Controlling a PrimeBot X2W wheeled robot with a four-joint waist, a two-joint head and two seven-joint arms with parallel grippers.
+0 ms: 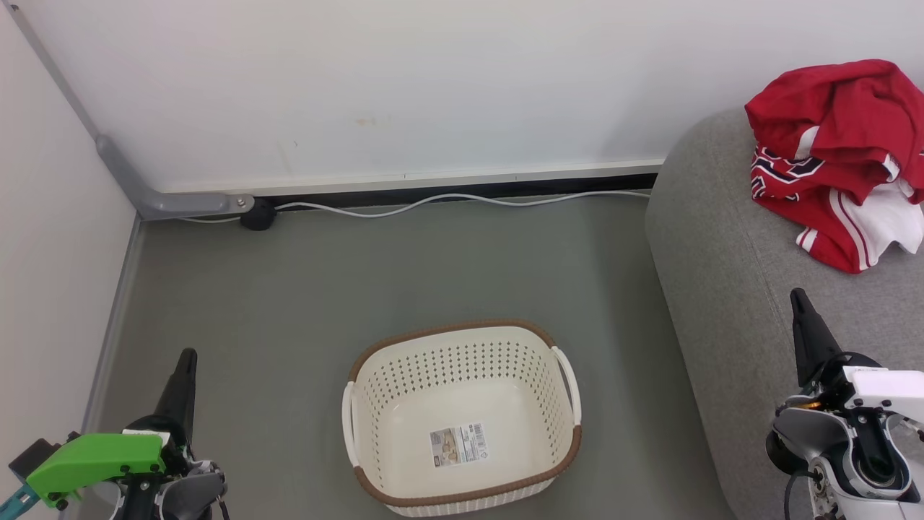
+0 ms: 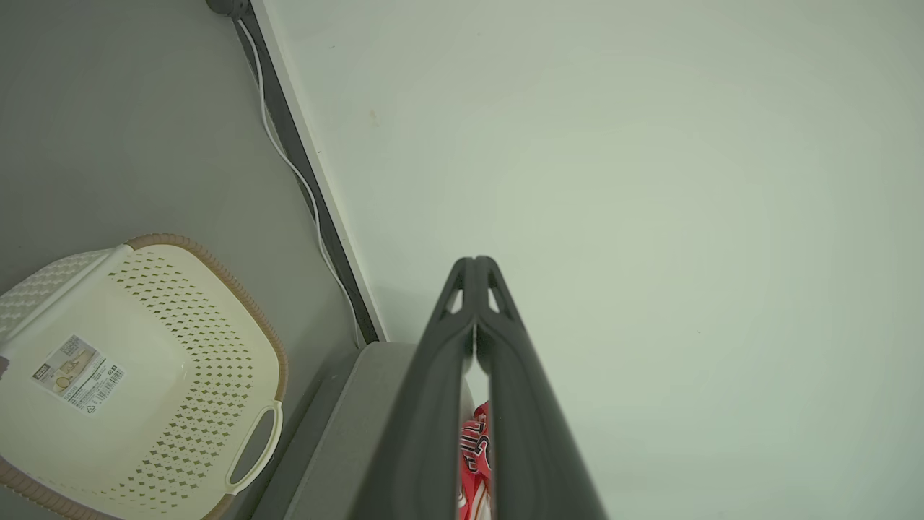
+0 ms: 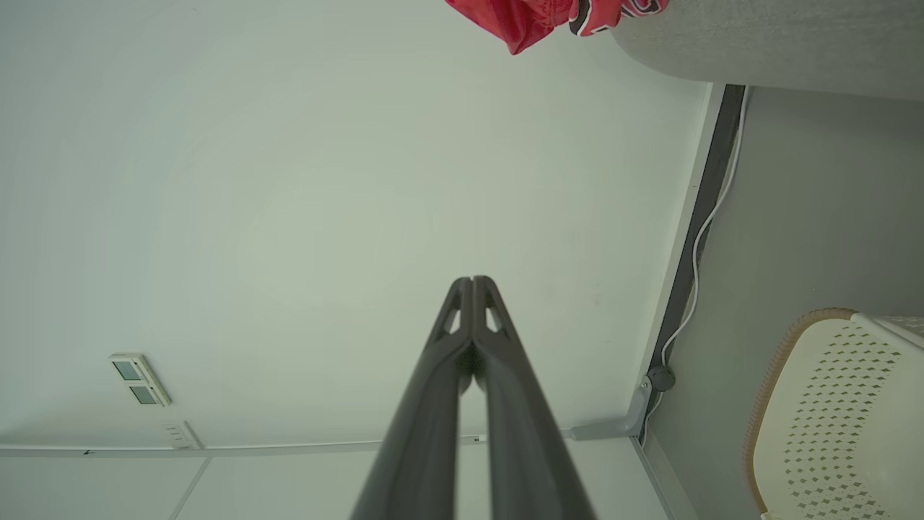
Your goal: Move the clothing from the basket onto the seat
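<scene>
Sitting in a crumpled red heap on the seat (image 1: 722, 253), the clothing (image 1: 837, 144) is up at the far right of the head view, close to the wall (image 1: 433, 87). Black-and-white lettering and white stripes show among the folds. Down on the floor (image 1: 289, 289), the basket (image 1: 462, 328) stands well apart from the heap, just beside the seat's rounded edge. Nothing is inside it but the label sticker (image 1: 457, 445) on its bottom.

And the arms? The left tool (image 1: 187, 359) hangs at the lower left, fingers pressed together and gripping nothing. The right tool (image 1: 800, 303) hovers over the seat's near part, pinched shut as well and carrying nothing. Neither one touches cloth or basket.

From the left wrist, the closed left tool (image 2: 475, 263) points at the wall, with a sliver of red clothing (image 2: 473, 448) showing between its fingers lower down. The right wrist view shows a red fold (image 3: 534, 18) past the seat's edge; whether it overhangs cannot be told.

So which step is this? By the look of it, the last one: the carrying seems done, and both arms look parked. The next move calls for little, then. A look over the basket for leftovers would do, and it appears to hold none. If that fold does hang off the back, a gentle nudge inward would settle it.
</scene>
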